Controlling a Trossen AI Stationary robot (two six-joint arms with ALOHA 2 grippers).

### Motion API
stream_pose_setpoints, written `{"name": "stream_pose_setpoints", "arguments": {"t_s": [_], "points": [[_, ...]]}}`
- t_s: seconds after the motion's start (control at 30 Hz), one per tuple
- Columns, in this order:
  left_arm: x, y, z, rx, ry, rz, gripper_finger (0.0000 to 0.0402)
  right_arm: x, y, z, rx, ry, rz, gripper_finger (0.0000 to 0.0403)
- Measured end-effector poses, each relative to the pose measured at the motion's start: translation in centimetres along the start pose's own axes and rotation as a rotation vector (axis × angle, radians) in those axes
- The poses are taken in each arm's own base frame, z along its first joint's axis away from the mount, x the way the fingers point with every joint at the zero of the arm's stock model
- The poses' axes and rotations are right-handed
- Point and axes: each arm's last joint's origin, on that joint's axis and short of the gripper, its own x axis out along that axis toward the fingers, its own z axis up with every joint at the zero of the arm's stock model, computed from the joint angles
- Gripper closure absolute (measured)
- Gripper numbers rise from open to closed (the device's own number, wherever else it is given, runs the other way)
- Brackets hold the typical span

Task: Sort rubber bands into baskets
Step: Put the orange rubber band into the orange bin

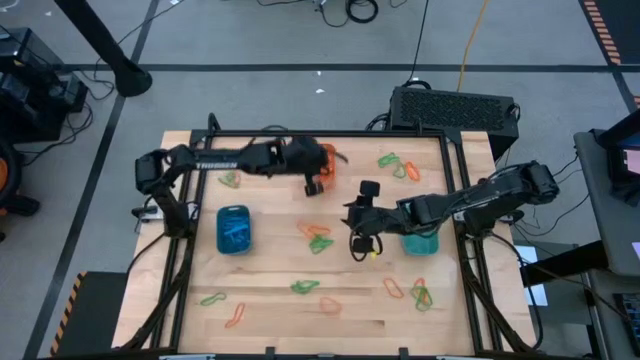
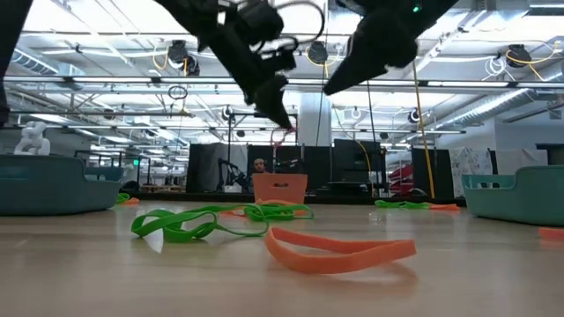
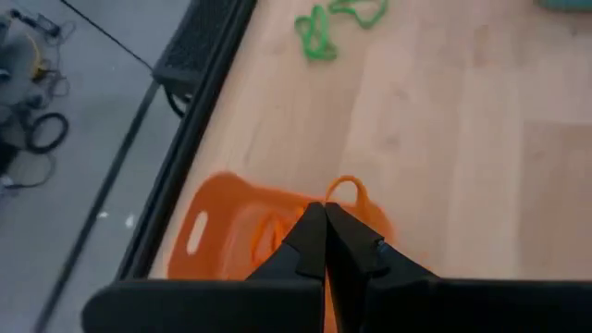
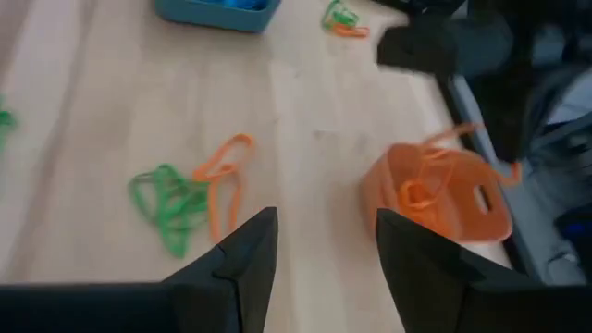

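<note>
The left gripper (image 1: 312,186), jaws pinched on a thin orange band (image 3: 344,190), hangs over the rounded orange basket (image 1: 325,163) at upper centre of the pale wood table (image 1: 270,270). The right gripper (image 1: 360,243), mid-frame, is partly open and empty.

Wooden table (image 1: 270,300) with three baskets (image 1: 234,229) and scattered rubber bands (image 1: 318,240).

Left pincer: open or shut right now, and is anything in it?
Shut. In the wrist view the left pincer has its fingers pressed together on an orange rubber band, looped above the orange basket.
</note>
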Motion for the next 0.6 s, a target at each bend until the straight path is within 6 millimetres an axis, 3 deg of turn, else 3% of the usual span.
{"name": "stream_pose_setpoints", "arguments": {"t_s": [0.27, 0.37, 0.5, 0.6], "points": [[3.6, 5.7, -2.5, -0.121, 0.026, 0.009, 0.0401, 4.0, -4.0, -0.3, -0.080, 0.008, -0.093, 0.0238], [4.9, 6.5, -3.7, -0.143, 0.065, -0.006, 0.0401, 5.1, -6.7, -0.8, -0.033, 0.002, -0.042, 0.0286], [5.9, 6.9, -4.4, -0.156, 0.081, -0.021, 0.0401, 6.1, -10.8, -2.0, 0.055, 0.003, -0.003, 0.0382], [6.1, 6.8, -4.5, -0.155, 0.085, -0.027, 0.0401, 6.5, -13.4, -2.9, 0.138, -0.009, 0.004, 0.0388]]}}
